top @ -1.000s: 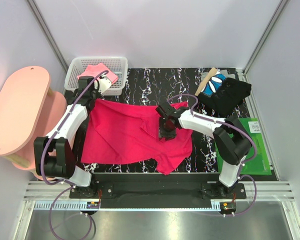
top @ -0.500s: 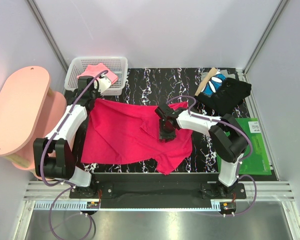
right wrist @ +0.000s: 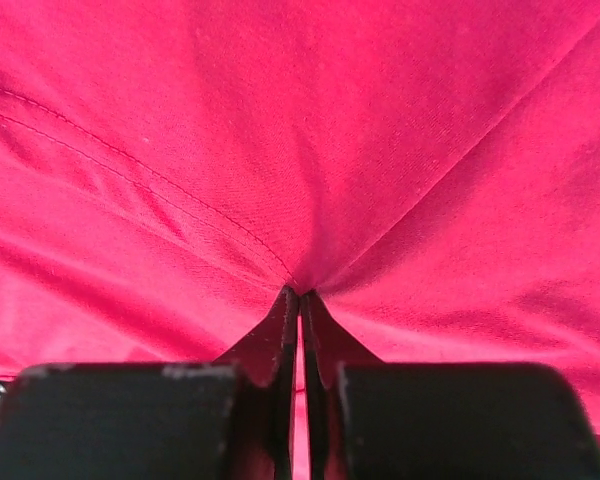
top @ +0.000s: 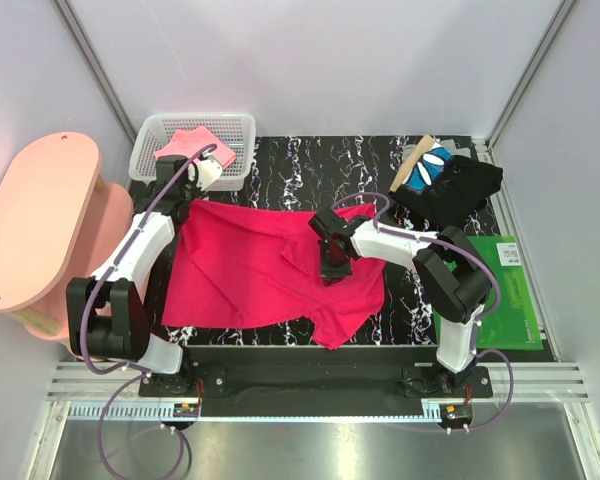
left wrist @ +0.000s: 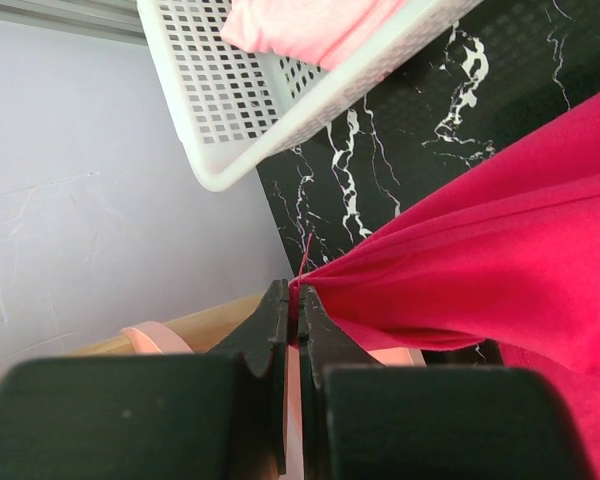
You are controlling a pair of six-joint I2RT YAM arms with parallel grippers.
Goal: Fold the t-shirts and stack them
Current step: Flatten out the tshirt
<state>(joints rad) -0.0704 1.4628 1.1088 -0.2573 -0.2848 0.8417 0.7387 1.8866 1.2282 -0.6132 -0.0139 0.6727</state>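
Pinching the plain crimson-red cloth t-shirt (top: pixel 250 265) (spread mid-frame), left end effector (left wrist: pixel 298 305) grips its upper-left corner, right end effector (right wrist: pixel 300 297) its centre.

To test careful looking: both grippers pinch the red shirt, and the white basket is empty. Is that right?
No. The white basket is not empty: a pink shirt lies in it, as the top external view shows. The left gripper and right gripper do pinch the red shirt.
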